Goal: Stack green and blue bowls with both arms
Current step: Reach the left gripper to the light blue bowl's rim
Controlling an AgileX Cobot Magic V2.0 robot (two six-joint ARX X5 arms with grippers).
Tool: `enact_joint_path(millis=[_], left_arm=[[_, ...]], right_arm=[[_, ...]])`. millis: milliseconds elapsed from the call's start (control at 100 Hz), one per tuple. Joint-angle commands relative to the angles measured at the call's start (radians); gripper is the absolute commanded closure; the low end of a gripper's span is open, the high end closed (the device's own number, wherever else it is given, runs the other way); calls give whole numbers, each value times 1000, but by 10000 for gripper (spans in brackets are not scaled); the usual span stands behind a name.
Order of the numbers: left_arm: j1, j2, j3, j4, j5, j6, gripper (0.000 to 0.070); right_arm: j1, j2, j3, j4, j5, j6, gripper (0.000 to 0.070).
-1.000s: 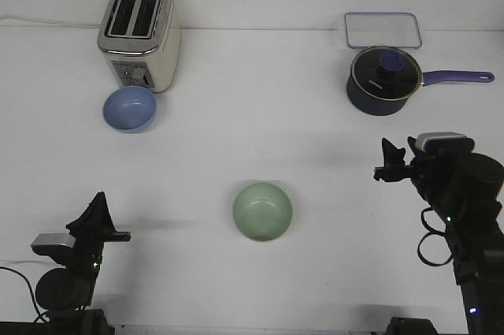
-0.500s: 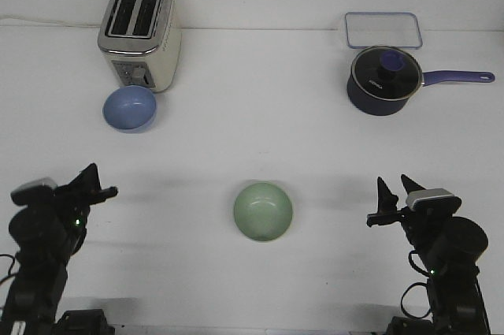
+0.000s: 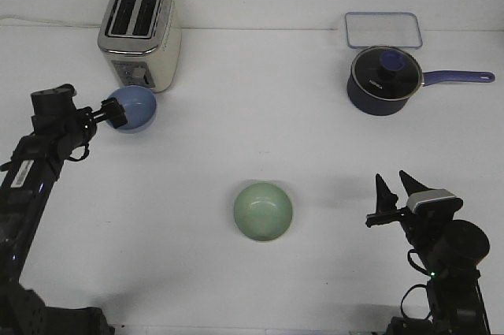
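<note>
The periwinkle blue bowl [image 3: 135,107] sits upright just in front of the toaster at the far left. My left gripper [image 3: 116,115] has reached its left rim, with the fingers spread at the rim; I cannot tell whether they touch it. The pale green bowl [image 3: 263,210] sits upright and empty at the middle of the table, near the front. My right gripper [image 3: 392,193] is open and empty, low at the front right, well to the right of the green bowl.
A cream toaster [image 3: 140,34] stands right behind the blue bowl. A dark navy saucepan [image 3: 383,80] with a glass lid and a long handle stands at the back right. A clear lidded container [image 3: 382,29] lies behind it.
My left arm has swung up and forward from the front left corner to the blue bowl's rim. My right arm dropped lower earlier and has barely moved since. Both bowls are unmoved.
</note>
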Motion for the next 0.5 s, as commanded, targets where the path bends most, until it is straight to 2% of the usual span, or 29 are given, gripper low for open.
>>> enact_joint_path(millis=[0, 150, 420, 490], left_arm=[[6, 78, 44, -10, 5, 10, 115], [18, 216, 97, -6, 4, 10, 115], [26, 363, 100, 82, 5, 5, 115], [26, 378, 100, 97, 5, 5, 139]], right_arm=[[3, -1, 9, 11, -1, 15, 356], [3, -1, 9, 11, -1, 15, 356], [3, -1, 9, 8, 0, 5, 356], [3, -1, 9, 8, 0, 2, 356]])
